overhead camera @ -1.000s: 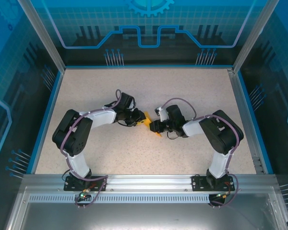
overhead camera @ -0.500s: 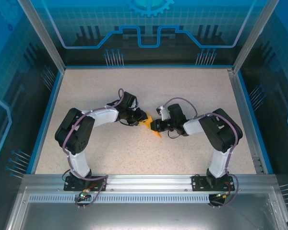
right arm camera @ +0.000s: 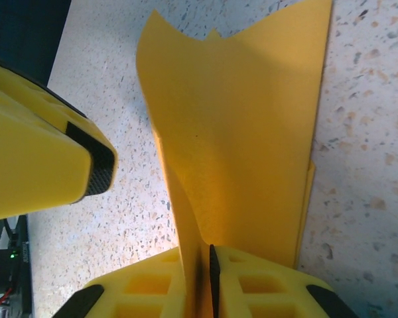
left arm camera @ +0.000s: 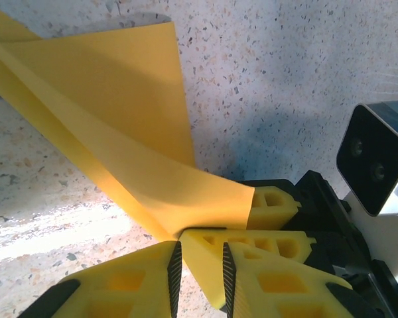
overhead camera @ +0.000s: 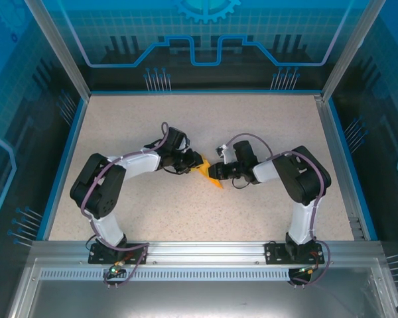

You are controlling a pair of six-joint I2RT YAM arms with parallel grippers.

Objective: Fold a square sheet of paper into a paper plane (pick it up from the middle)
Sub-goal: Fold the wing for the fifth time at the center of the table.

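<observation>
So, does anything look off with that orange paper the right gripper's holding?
Slightly. The folded orange paper, pinched by the right gripper, isn't flat: one flap bows up off the table, and its layered edges sit slightly offset.

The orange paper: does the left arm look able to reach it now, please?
Probably yes: the left gripper sits at a fold of the orange paper, though the right gripper, pinching it, crowds close.

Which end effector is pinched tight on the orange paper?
The right end effector: its fingers meet on the orange paper. The left end effector has its fingers visibly apart.
</observation>
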